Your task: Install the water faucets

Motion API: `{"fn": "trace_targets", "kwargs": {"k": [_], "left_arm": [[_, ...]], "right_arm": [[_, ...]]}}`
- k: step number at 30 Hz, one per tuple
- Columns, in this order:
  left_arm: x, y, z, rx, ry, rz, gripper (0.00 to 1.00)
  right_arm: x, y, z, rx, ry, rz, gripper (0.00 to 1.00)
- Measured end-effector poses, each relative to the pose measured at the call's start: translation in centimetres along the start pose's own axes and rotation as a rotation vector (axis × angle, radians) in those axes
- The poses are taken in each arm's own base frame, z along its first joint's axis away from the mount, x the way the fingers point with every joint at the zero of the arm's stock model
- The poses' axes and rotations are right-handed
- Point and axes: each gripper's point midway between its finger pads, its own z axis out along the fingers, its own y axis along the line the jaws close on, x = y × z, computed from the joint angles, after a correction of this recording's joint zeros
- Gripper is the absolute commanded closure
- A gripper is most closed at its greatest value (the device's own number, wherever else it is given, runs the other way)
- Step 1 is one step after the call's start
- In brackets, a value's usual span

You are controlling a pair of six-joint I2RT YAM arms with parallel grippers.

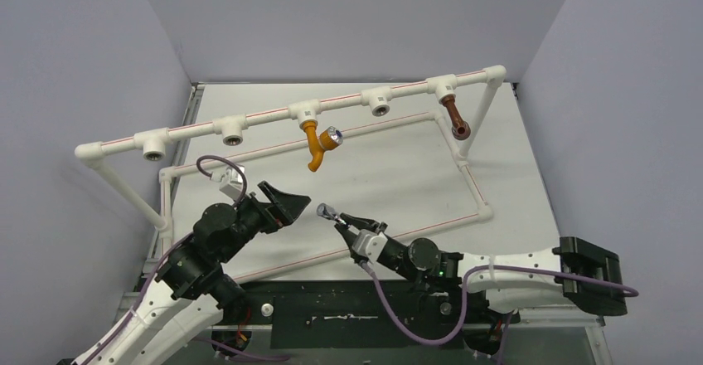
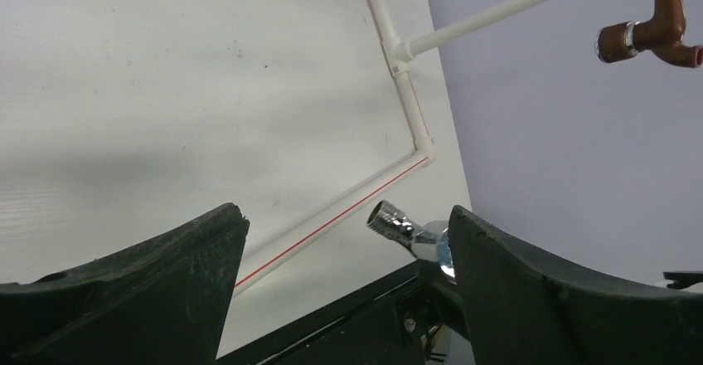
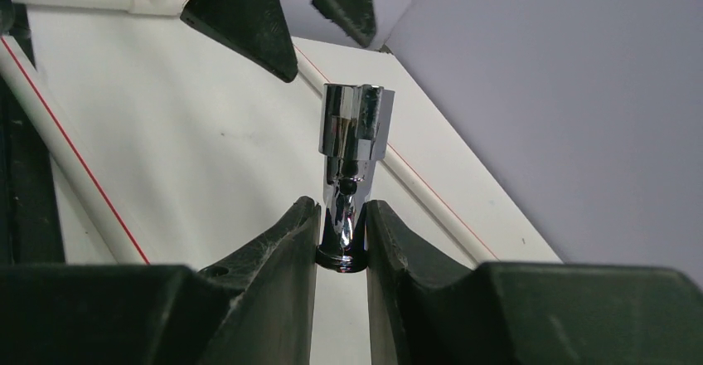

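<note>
A white pipe frame (image 1: 273, 114) stands on the white table (image 1: 398, 174), with grey walls around. Its upper rail runs from the left of the top view to the upper right and carries five tee fittings. The orange faucet (image 1: 313, 145) hangs from the middle fitting, with its chrome knob towards the right. The brown faucet (image 1: 454, 116) hangs from the fitting at the upper right. The other three fittings show open mouths. A lower pipe with a thin red line crosses the table between the rail and the arms.

The silver faucet (image 1: 326, 211) is near the centre of the top view, above the table and between the two grippers. It is small there and only its shiny end is seen. In the right wrist view the fingers cover its lower end, and I cannot make out a lever or a spout. In the left wrist view the right finger hides most of its body, and the brown faucet is cut by the upper right edge.

The right gripper (image 3: 341, 216) is closed on the narrow stem of the silver faucet, and the hexagonal head stands above the fingertips. The left gripper (image 2: 346, 216) is wide open and holds nothing. Its fingers are just beside the silver faucet and do not touch it.
</note>
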Motion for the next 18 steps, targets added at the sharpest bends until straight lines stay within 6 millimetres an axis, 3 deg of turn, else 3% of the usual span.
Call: {"fn": "trace_targets", "kwargs": {"k": [10, 13, 18], "left_arm": [[1.8, -1.2, 0.5, 0.131, 0.082, 0.173, 0.10], [2.9, -1.9, 0.6, 0.204, 0.120, 0.206, 0.10], [4.5, -4.2, 0.3, 0.376, 0.186, 0.233, 0.10]], "right_arm": [[-1.6, -5.1, -3.0, 0.040, -0.078, 0.301, 1.00], [-2.1, -5.3, -3.4, 0.016, -0.099, 0.383, 1.00], [-1.4, -4.1, -3.5, -0.072, -0.060, 0.536, 1.00]]}}
